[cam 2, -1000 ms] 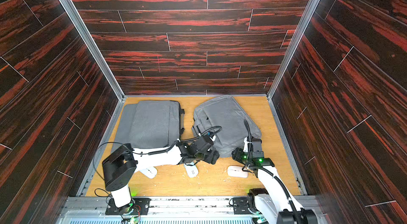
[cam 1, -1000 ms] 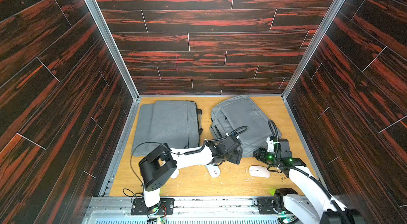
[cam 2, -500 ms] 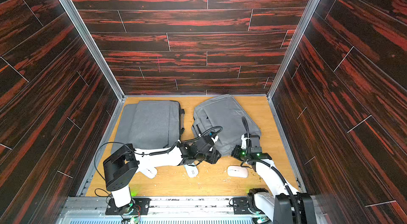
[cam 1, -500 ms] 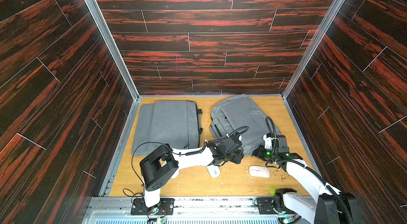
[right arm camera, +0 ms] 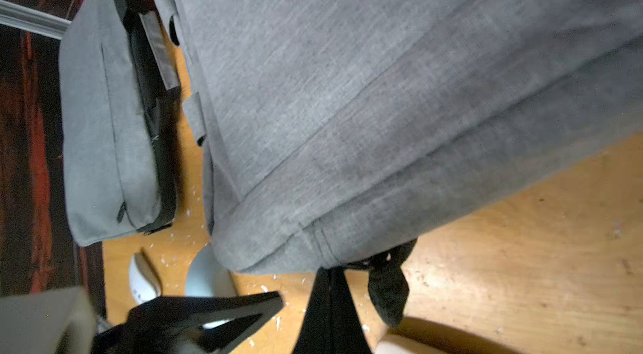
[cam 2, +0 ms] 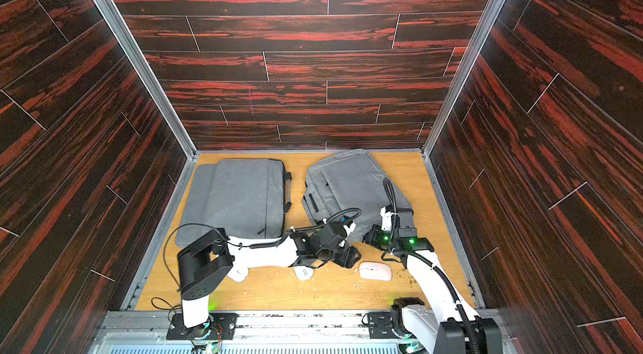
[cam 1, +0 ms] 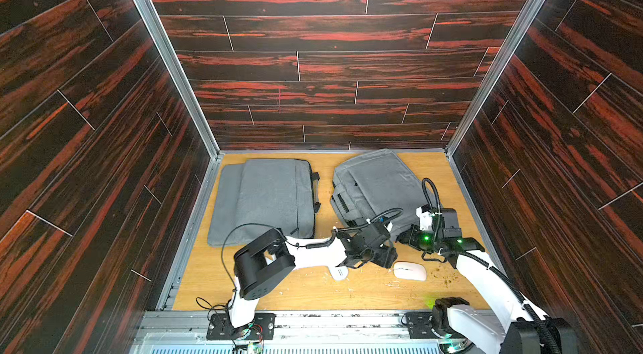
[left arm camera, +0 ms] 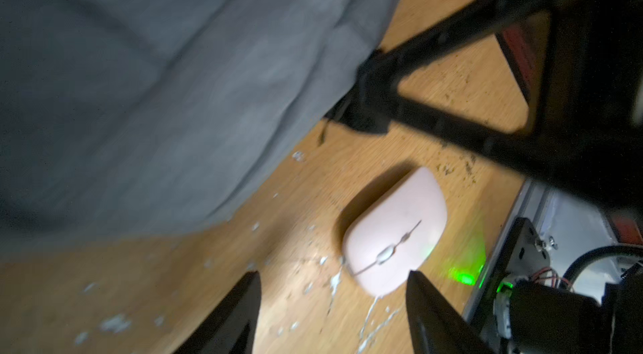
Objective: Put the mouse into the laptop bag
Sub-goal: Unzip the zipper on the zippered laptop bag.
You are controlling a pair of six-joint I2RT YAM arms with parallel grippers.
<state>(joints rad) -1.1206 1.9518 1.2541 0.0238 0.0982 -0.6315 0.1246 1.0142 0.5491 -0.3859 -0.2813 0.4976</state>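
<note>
We take twelve o'clock as the direction away from the robot bases, toward the back wall. Nearest to us, the pale mouse (cam 1: 410,271) lies flat on the wooden table (cam 1: 295,289), at about four o'clock from the table's middle and outside both bags. At its nine o'clock, under the left arm, lies a small white object (cam 1: 339,273); we cannot tell what it is.

The left gripper (left arm camera: 333,275) hangs low at ten o'clock from the mouse, very near it. Its two fingers stand apart and grip nothing, and one fingertip is just beside the mouse's end.

At twelve o'clock from the mouse, the right gripper (right arm camera: 328,274) has its fingers pressed together. Their tips are against the near corner of the grey laptop bag (cam 1: 375,188), beside a black pull tab (right arm camera: 386,286). Whether fabric is pinched between them, we cannot tell.

The bag stretches from there toward twelve o'clock. A flat grey sleeve (cam 1: 264,202) lies at its nine o'clock, apart from it.
</note>
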